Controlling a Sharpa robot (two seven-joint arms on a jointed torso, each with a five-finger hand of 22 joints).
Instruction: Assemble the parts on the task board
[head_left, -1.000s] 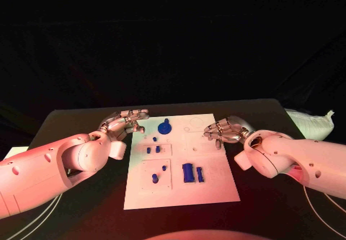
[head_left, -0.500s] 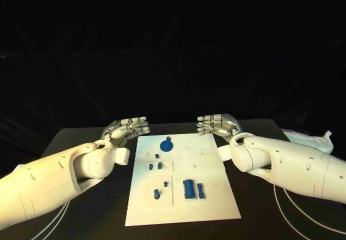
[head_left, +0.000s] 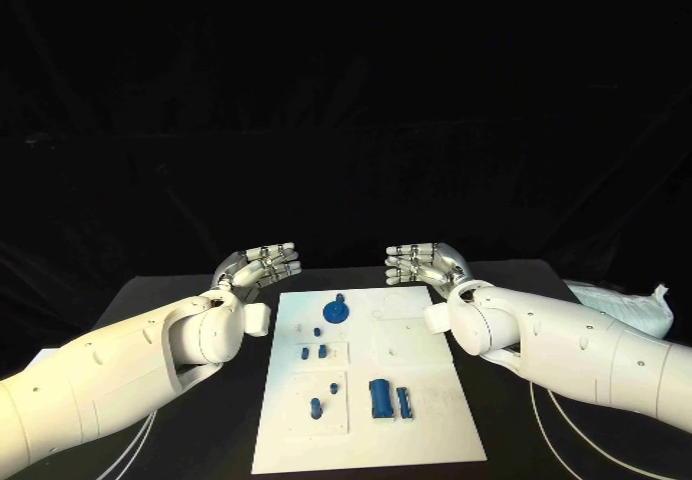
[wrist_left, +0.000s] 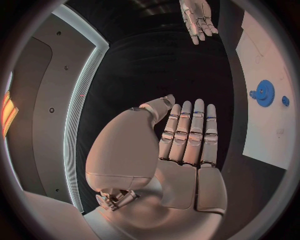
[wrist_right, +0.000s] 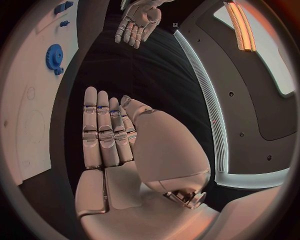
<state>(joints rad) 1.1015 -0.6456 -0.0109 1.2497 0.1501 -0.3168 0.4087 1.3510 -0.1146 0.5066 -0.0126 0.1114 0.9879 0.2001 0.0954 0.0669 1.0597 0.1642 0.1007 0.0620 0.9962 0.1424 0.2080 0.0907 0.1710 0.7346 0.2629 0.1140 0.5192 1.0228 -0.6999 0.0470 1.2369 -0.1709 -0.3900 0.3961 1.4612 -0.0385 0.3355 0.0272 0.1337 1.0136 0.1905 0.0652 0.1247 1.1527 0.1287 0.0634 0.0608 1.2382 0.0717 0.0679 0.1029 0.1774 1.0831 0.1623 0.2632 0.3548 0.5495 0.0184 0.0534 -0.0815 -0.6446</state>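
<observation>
A: Head view, entry one: task board (head_left: 433, 425), white, lying lengthwise mid-table (head_left: 188, 295). Contents?

B: A blue gear (head_left: 335, 310) at the far end, lying flat. Two small blue pieces (head_left: 313, 352) side by side in an oblong recess near the middle. Two more small blue pieces (head_left: 323, 398) in the nearer recess. A larger blue block (head_left: 381, 397) with a slimmer blue piece (head_left: 404, 402) just beside it, toward the near right.

A: Entry two, the hands?

B: Left hand (head_left: 260, 266) raised beyond the board's far left corner; right hand (head_left: 421, 265) raised beyond the far right. Both hold nothing, fingers straight and close together, palms facing back toward the robot. The left wrist view shows that flat palm (wrist_left: 181, 150), gear (wrist_left: 264, 93) off to the side.

A: Why so placed?

B: Probably to stay off the board. Whether the pieces are seated or loose is not clear, so this fits either a board awaiting assembly or one finished.
</observation>
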